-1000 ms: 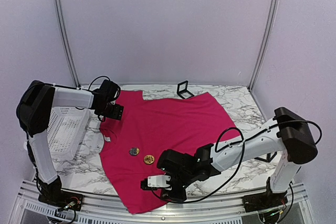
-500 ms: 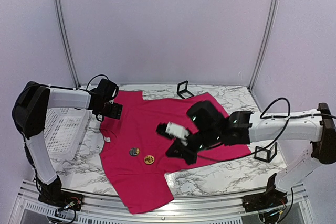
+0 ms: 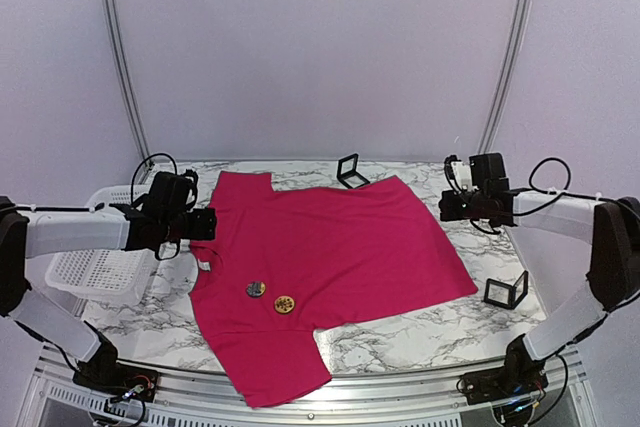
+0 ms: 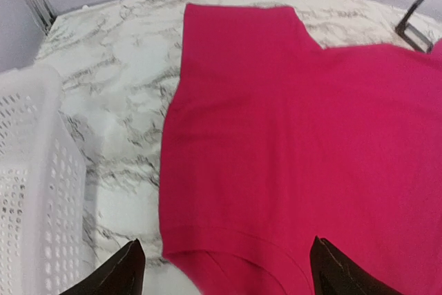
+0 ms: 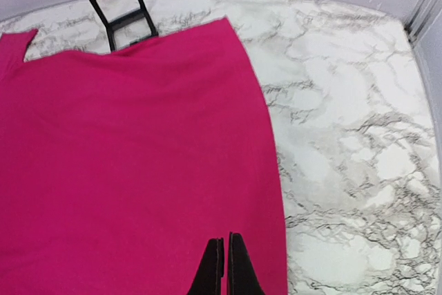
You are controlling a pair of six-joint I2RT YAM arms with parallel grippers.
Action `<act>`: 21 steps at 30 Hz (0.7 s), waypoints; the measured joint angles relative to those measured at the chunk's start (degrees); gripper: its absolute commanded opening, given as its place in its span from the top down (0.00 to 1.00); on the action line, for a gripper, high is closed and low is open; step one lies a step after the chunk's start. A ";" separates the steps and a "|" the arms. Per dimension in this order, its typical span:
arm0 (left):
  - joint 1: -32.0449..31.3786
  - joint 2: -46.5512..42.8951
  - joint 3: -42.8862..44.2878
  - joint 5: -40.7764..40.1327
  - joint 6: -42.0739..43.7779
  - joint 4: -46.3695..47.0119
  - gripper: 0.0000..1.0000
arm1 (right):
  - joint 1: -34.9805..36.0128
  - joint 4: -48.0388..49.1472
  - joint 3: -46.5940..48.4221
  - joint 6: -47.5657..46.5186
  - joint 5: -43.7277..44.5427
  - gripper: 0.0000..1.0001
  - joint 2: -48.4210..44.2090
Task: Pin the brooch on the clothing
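Magenta soft T-shirt [image 3: 340, 237] flat on marble table [image 3: 420, 342]; two round brooches [image 3: 256, 288] atop; left fingers [image 4: 123, 273] spread, right fingers [image 5: 214, 267] clenched.

White basket [image 3: 100, 269], black stand [image 3: 349, 170], marble table [image 3: 400, 332]

I'm working in a robotics lab test cell: bare pale walls [image 3: 320, 47] framed by metal posts [image 3: 122, 57], a marble-patterned table [image 3: 420, 342] boxed inside them, and an aluminium rail [image 3: 380, 403] at the near edge carrying the left arm [image 3: 70, 233] and right arm [image 3: 565, 212].
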 measured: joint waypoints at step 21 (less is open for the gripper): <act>-14.12 -22.43 -28.61 -19.37 -11.93 8.52 0.06 | 0.35 21.70 -16.76 2.99 2.12 0.16 -1.36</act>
